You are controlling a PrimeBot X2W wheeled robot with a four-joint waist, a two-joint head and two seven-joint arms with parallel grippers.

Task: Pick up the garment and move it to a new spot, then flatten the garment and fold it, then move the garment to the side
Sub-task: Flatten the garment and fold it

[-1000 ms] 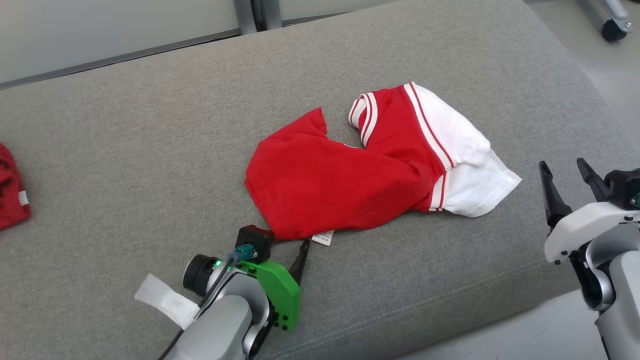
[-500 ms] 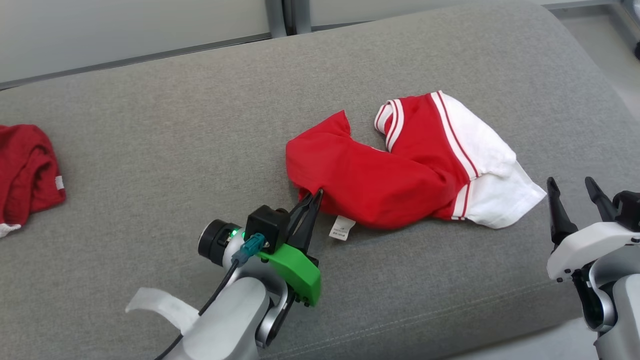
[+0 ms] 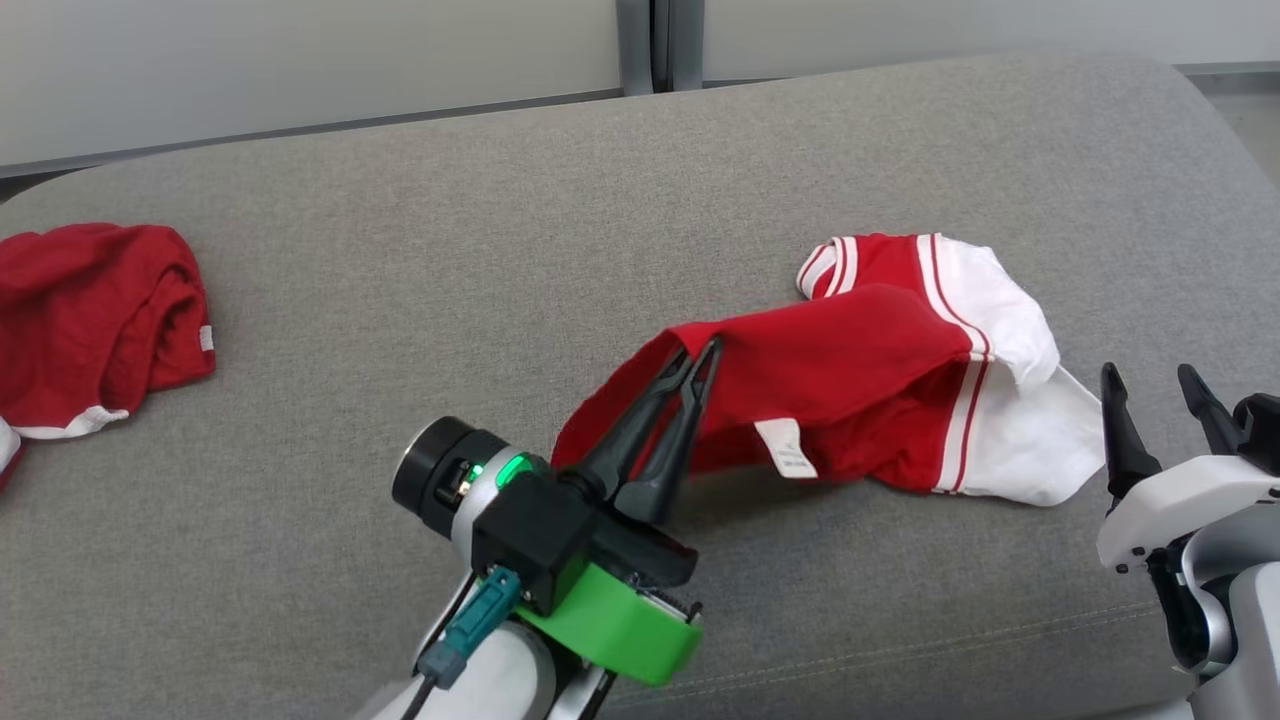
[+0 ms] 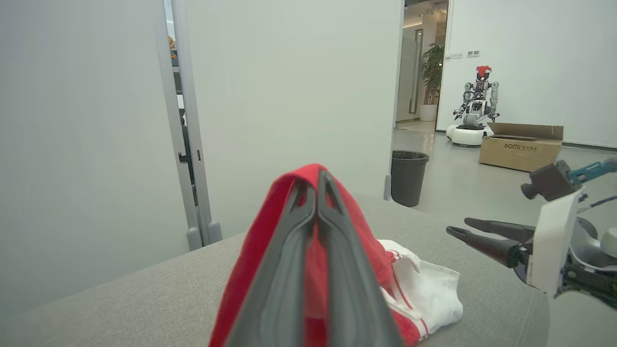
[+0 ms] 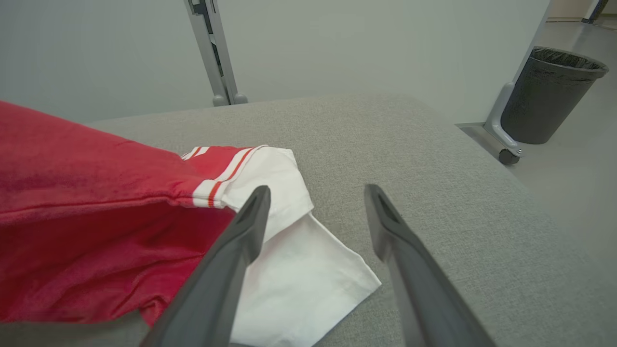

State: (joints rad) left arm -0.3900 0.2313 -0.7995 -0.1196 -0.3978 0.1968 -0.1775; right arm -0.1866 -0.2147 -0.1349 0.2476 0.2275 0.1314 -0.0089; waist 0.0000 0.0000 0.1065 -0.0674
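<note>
A: Where is the garment (image 3: 850, 390)?

B: It is right of centre in the head view, on the grey fabric-covered worktop (image 3: 400, 250). The garment is red, with a white part edged in red and white stripes at its right end, and that end lies on the worktop. Its left edge is raised off the surface, with a shadow beneath. A white label (image 3: 785, 447) shows on the near side.

A: What holds that edge up?

B: The left end effector (image 3: 700, 352). Its two dark fingers (image 4: 284, 270) are pressed together on the red cloth and pinch a fold at the tips. In the left wrist view the cloth drapes over both of them.

A: And the right end effector (image 3: 1147, 375)?

B: It sits at the lower right of the head view, fingers spread and holding nothing, just beside the white end. In the right wrist view one finger overlaps the white cloth, but whether it touches cannot be told.

A: Anything farther out?

B: A second red garment (image 3: 95, 320) lies bunched at the left edge of the head view, well apart. In the left wrist view, beyond the worktop, a dark bin (image 4: 408, 177) stands right of centre. A cardboard box (image 4: 520, 146) and another robot (image 4: 475, 115) are at the upper right.
</note>
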